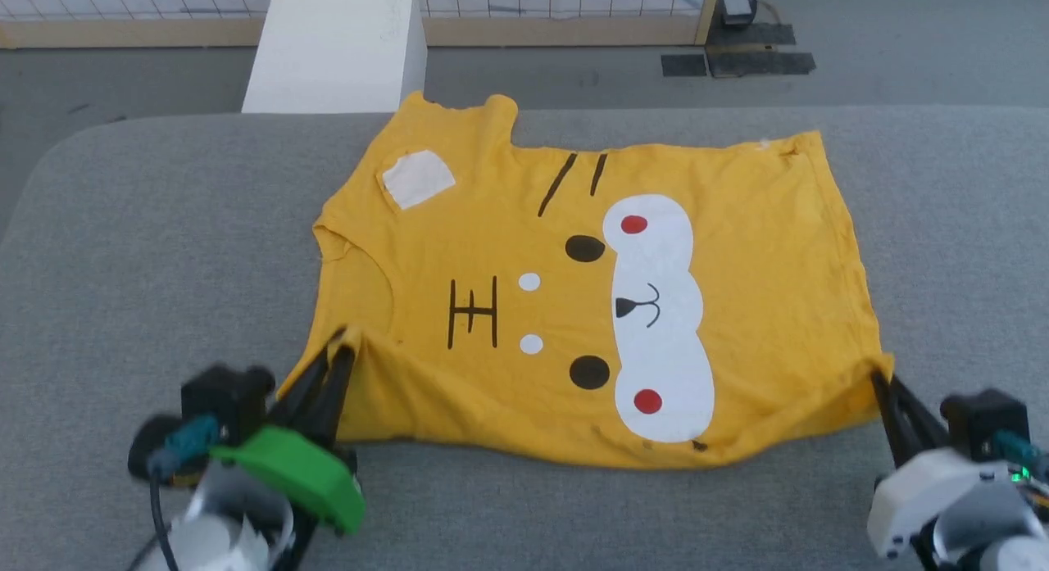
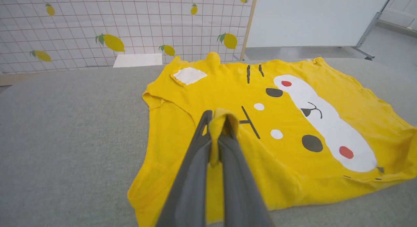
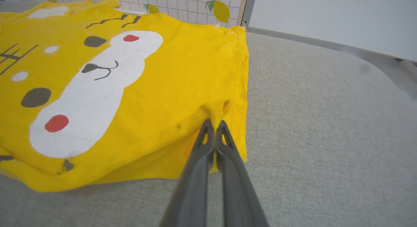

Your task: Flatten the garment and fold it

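Observation:
The mustard-yellow T-shirt (image 1: 508, 309) lies spread on the grey table (image 1: 147, 251), printed side up, with white patches, red dots, black ovals and stripes showing. Its neck is at the left and its hem at the right. My left gripper (image 1: 344, 348) is shut on a pinch of cloth at the shirt's near-left shoulder; in the left wrist view that fold (image 2: 217, 118) rises between the dark fingers. My right gripper (image 1: 878, 374) is shut on the near-right hem corner, and the right wrist view shows the pinched cloth (image 3: 215, 118) at the fingertips. The near edge between both grips is lifted and bunched.
A white block (image 1: 336, 47) stands just beyond the table's far edge. Behind it runs a gridded white backdrop with lemon prints (image 2: 110, 41) on a wooden frame. Dark mats (image 1: 737, 59) lie on the floor at the far right. Bare grey table surrounds the shirt.

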